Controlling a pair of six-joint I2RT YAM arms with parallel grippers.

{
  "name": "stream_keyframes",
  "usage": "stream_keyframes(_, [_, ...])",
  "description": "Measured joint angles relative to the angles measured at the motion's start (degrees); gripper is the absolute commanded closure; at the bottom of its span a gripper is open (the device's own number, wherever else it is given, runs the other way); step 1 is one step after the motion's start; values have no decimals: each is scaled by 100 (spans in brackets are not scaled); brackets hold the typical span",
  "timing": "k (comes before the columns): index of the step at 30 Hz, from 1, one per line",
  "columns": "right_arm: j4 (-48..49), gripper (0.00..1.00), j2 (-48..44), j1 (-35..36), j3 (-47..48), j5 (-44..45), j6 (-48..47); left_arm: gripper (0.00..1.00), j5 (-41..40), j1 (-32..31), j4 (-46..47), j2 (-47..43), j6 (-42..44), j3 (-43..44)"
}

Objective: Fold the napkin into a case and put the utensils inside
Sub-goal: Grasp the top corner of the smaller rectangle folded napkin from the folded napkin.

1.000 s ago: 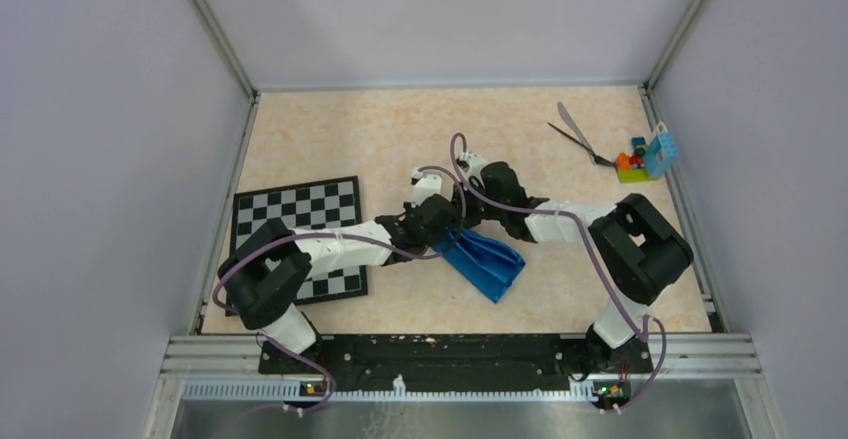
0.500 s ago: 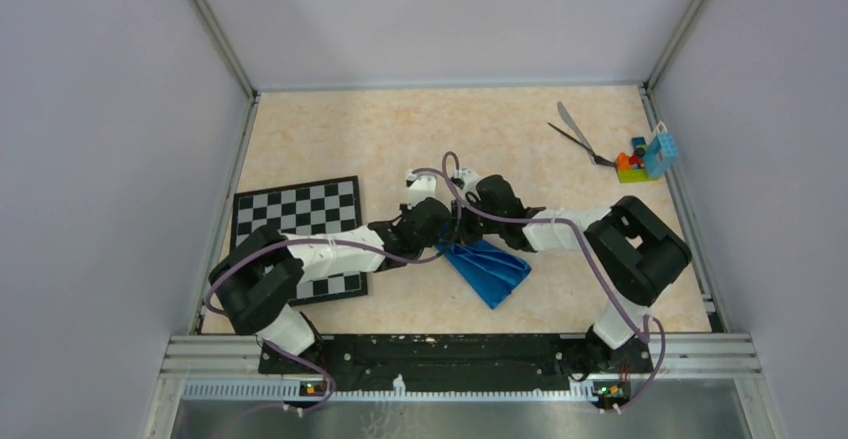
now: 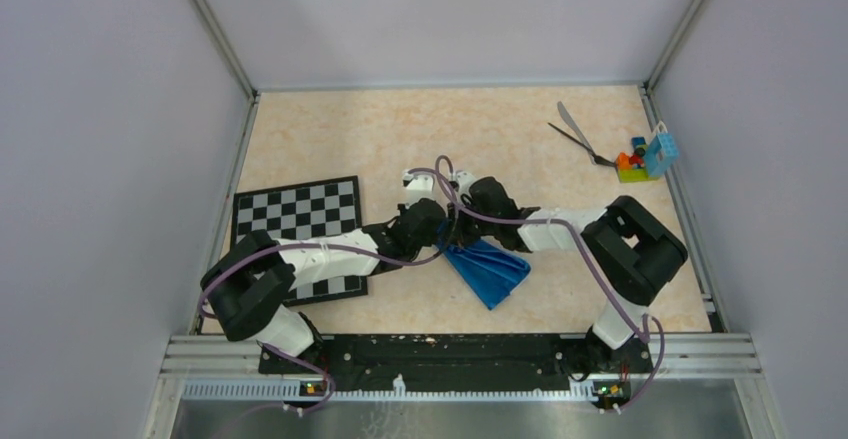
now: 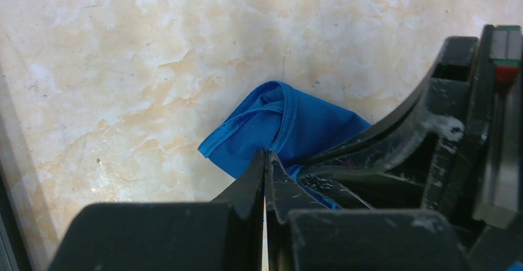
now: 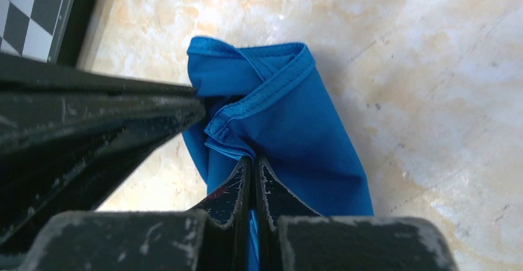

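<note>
1. Both arms have drawn slightly left and nearer since a second ago, and the napkin (image 3: 492, 271) has shifted with them.
2. At the left, the chessboard (image 3: 300, 209) lies partly under the left arm.
3. The left end effector (image 4: 265, 162) is shut, empty, just over the napkin's bunched end, mid-tabletop (image 3: 400, 129).
4. Beside it, the right end effector (image 5: 253, 165) is clamped on the same cloth.
5. Far right, the utensils (image 3: 577, 136) lie near the toy blocks (image 3: 640, 162).
</note>
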Motion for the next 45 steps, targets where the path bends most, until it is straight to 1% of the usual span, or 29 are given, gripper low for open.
stream_keyframes(4, [-2,100,153,24,238,48,149,100,103,-2,70,-9,15,-4])
stream_keyframes(8, [223,100,302,33,323,9,566,100,181,-2,72,-4,-66,-4])
stream_keyframes(10, [481,100,361,35,308,-15,846,100,212,-4,63,-2,-149,-4])
stream_keyframes(16, [1714,100,654,28,33,-7,1740,100,133,2,-131,4,-398,-4])
stream_keyframes(19, [2081,100,822,28,-48,-116,2009,100,120,22,-313,9,-531,-4])
stream_keyframes(20, [2225,100,901,28,-61,-153,2068,98,120,42,-420,24,-590,15])
stream_keyframes(23, [2592,100,1182,37,-76,-243,2173,87,149,127,-824,249,-715,243])
stream_keyframes(28, [3093,100,1316,39,-291,-260,2190,60,328,286,-1259,378,-813,413])
stream_keyframes(30, [3156,100,1316,39,-330,-260,2159,53,459,372,-1342,302,-824,407])
stream_keyframes(32, [3158,100,1314,48,-332,-258,2118,50,584,470,-1392,111,-863,343])
stream_keyframes(33, [3154,100,1314,55,-332,-258,2085,52,621,514,-1429,-50,-885,282])
stream_keyframes(34, [3147,100,1307,61,-330,-258,2048,56,678,575,-1467,-264,-918,188])
stream_keyframes(35, [3139,100,1307,66,-330,-258,2024,63,745,647,-1488,-490,-955,81])
stream_keyframes(37, [3106,100,1294,66,-321,-260,1974,71,911,820,-1453,-885,-1045,-166])
stream_keyframes(39, [3080,100,1276,66,-321,-269,1930,80,1086,1010,-1283,-1102,-1123,-457])
stream_keyframes(42, [2970,100,1222,74,-321,-280,1891,85,1379,1244,-1078,-981,-1261,-802])
stream_keyframes(45, [2761,100,1117,105,-321,-302,1847,88,1639,1261,-973,-584,-1294,-841])
